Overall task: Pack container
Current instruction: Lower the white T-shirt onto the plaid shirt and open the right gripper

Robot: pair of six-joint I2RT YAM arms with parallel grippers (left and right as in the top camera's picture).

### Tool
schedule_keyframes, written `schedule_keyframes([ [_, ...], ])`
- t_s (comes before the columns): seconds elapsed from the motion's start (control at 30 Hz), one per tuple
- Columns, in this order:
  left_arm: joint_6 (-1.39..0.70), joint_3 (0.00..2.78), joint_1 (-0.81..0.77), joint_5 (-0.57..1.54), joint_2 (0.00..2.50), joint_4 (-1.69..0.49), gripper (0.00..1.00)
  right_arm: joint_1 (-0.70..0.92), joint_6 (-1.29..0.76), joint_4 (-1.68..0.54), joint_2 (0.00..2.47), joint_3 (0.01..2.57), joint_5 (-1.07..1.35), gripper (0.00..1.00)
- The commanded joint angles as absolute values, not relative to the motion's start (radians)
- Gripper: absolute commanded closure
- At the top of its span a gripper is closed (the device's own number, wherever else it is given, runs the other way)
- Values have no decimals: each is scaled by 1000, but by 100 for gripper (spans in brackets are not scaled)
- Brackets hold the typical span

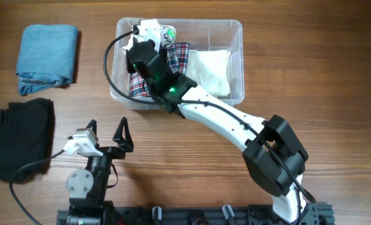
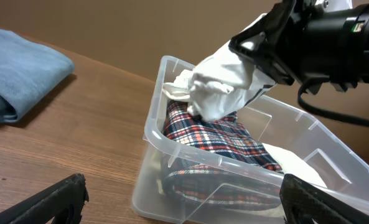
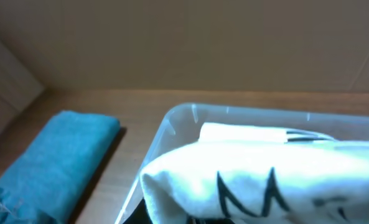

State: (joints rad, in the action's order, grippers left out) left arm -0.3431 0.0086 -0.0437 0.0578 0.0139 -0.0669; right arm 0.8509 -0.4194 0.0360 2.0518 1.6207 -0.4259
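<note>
White garment [image 2: 218,84] held over clear container [image 1: 236,26], far side of tabletop [image 1: 191,165]

Nearest, L pincer [image 1: 108,125] hangs spread wide, black garment [image 1: 19,134] to its left. Beyond, R pincer [image 2: 259,45] grips the white garment above a plaid one [image 2: 224,135] at container's left end; folded white cloth [image 1: 210,69] lies at right. Denim [image 1: 47,50] sits far left.

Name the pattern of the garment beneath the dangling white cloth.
Red, white and dark plaid on the folded garment beneath the white cloth; clearest in left wrist view.
</note>
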Motion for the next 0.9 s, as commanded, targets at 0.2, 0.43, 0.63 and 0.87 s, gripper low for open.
schedule_keyframes([
  [0.2,-345,6,-37,55,7,-73,0,907,-452,-115,1948,1644,-418,66],
  [0.43,-345,6,-37,55,7,-73,0,937,-478,-264,1882,1644,-417,27],
  [0.63,-345,6,-37,55,7,-73,0,944,-469,-448,1858,1644,-374,0],
  [0.87,-345,6,-37,55,7,-73,0,854,-331,-504,1842,1644,-482,41],
])
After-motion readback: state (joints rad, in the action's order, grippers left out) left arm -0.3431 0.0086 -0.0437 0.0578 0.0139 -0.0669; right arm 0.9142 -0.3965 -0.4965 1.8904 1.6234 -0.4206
